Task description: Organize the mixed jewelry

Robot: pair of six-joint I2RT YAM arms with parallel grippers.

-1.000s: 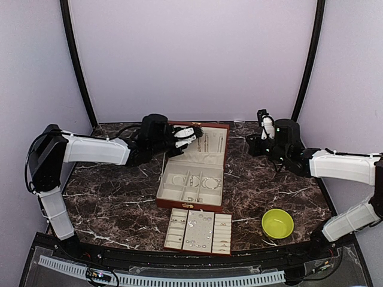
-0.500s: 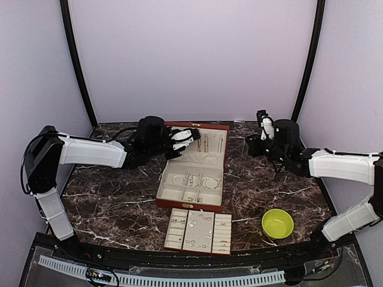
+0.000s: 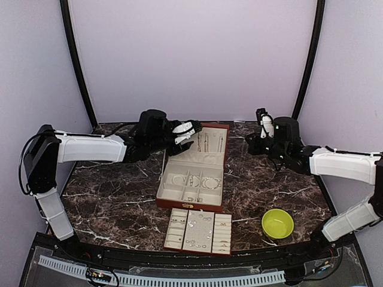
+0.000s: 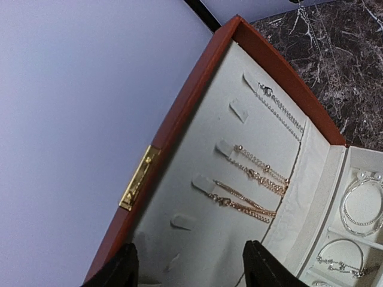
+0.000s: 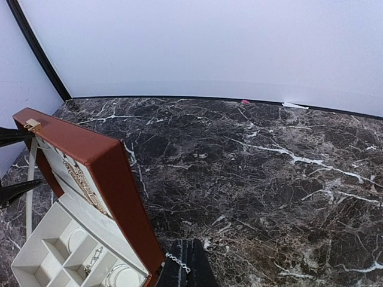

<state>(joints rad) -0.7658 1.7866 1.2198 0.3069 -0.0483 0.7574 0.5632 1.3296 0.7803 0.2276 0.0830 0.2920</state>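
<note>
The reddish-brown box (image 3: 190,205) stands open at mid-table, its lid (image 4: 179,113) upright. Gold and silver chains (image 4: 254,173) hang on the lid's cream lining, and bracelets (image 4: 359,203) lie in the compartments. My left gripper (image 4: 188,269) is open just in front of the lining's left hooks, with nothing between its fingers (image 4: 116,269). It shows in the top view (image 3: 189,133) at the lid's left part. My right gripper (image 5: 187,254) is shut on a thin silver chain (image 5: 178,262), right of the box above the marble, and is also in the top view (image 3: 254,143).
A cream-lined compartment tray (image 3: 175,230) holding tiny silvery pieces (image 3: 200,221) lies in front of the box. A yellow-green bowl (image 3: 277,223) sits at the front right. Curved black posts (image 3: 78,66) and pale walls close off the back.
My left gripper has opened wider and shifted slightly right and back along the lid. The right arm has hardly moved and still pinches the chain.
</note>
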